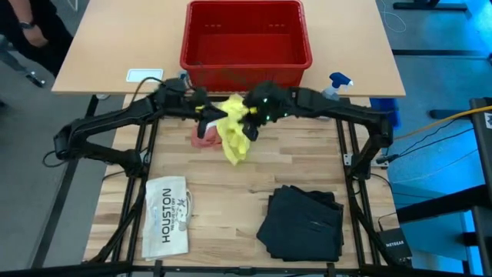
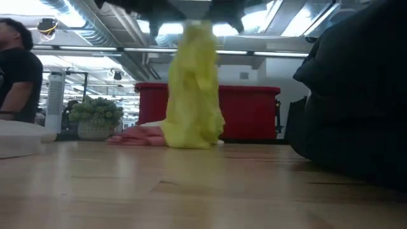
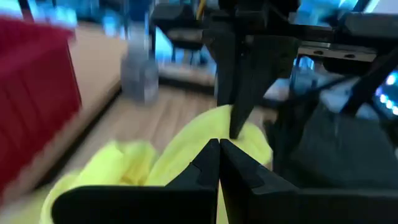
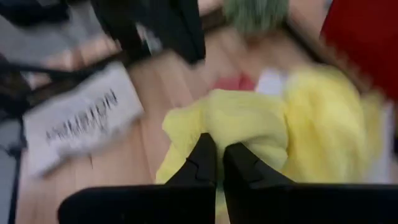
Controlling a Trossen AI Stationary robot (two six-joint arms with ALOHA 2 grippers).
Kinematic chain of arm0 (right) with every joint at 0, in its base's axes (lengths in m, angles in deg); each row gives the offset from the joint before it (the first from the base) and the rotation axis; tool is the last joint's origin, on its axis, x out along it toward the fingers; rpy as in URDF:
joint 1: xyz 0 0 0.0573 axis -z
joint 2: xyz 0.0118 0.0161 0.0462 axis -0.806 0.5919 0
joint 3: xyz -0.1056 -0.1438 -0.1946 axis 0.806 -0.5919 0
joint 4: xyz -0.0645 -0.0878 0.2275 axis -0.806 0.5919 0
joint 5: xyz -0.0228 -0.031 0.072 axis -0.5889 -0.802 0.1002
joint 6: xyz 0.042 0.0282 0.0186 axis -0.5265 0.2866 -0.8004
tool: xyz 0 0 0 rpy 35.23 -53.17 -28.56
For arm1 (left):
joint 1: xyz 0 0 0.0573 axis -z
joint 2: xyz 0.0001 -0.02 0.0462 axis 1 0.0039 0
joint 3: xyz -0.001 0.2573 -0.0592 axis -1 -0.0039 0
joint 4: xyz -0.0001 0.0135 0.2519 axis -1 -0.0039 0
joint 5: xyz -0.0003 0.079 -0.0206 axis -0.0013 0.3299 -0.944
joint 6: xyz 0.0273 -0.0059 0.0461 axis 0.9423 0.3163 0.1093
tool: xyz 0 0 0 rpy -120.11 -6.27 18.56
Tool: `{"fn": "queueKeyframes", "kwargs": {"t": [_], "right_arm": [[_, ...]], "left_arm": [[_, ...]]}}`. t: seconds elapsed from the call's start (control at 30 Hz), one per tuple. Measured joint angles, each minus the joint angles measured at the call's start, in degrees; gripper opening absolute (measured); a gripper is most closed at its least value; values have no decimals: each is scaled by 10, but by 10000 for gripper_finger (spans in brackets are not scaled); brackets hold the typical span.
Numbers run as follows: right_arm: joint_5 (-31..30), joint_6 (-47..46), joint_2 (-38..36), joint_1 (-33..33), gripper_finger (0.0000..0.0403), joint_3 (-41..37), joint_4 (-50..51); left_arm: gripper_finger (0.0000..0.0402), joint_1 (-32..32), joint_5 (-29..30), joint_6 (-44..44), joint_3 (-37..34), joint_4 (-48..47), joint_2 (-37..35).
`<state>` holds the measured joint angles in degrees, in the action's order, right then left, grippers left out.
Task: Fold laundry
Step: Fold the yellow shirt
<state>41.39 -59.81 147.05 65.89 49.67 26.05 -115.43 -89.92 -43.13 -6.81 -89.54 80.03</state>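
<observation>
The yellow T-shirt [image 1: 234,132] hangs bunched between my two grippers near the table's far middle, in front of the red basket. My left gripper [image 1: 209,115] and my right gripper [image 1: 252,117] meet over its top, both shut on it. In the low view the T-shirt [image 2: 194,89] drops from the picture's top onto the wood. A small pink cloth [image 1: 204,140] lies flat on the table just left of it, with a white cloth [image 4: 270,81] beside it. The black trousers [image 1: 304,223] lie folded at the near right. My left gripper [image 3: 219,155] is shut on a raised bunch of the T-shirt's upper part [image 3: 186,155], coming from the table's left and slanting slightly down. How many layers it has cannot be told. My right gripper [image 4: 216,158] pinches a fold at the T-shirt's top [image 4: 239,124], slanting down from the table's right. The cloth hangs slack below the fingers, and its lower end [image 2: 191,141] rests on the table.
The red basket [image 1: 246,61] stands at the far middle, with a spray bottle [image 1: 338,81] to its right. A flat white item printed HOUSTON [image 1: 165,215] lies at the near left. Bare wood lies in the near middle. A person [image 2: 16,76] stands beyond the table.
</observation>
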Motion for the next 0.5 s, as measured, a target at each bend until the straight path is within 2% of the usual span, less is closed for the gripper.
{"fn": "queueKeyframes", "kwargs": {"t": [0.2, 0.5], "right_arm": [[-4, 13, -1, 25, 1, 107, 6], [22, 12, -1, 41, 0, 179, -1]], "left_arm": [[0, 0, 2, 7, 2, 65, -38], [0, 5, 16, 24, 2, -21, -36]]}}
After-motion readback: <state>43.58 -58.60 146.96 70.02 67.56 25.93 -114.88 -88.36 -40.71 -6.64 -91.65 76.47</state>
